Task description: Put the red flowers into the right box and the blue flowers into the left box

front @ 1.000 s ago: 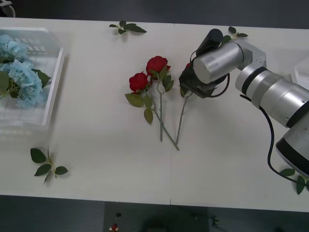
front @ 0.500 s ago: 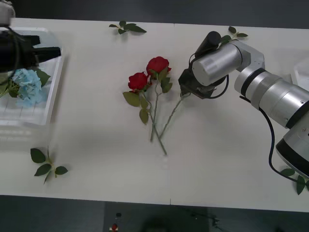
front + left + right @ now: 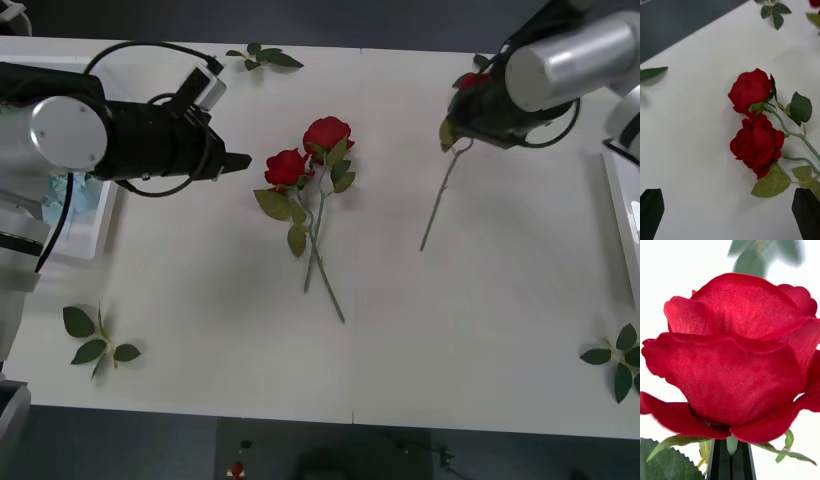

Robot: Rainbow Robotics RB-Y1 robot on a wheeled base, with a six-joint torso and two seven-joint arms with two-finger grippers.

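Your right gripper is clamping one of the red flowers; your left gripper is hovering, fingers apart, two roses ahead.

loose leaf sprigs on white table

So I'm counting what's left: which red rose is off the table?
The rose clamped in the right end effector, stem dangling. The other two roses lie crossed mid-table.
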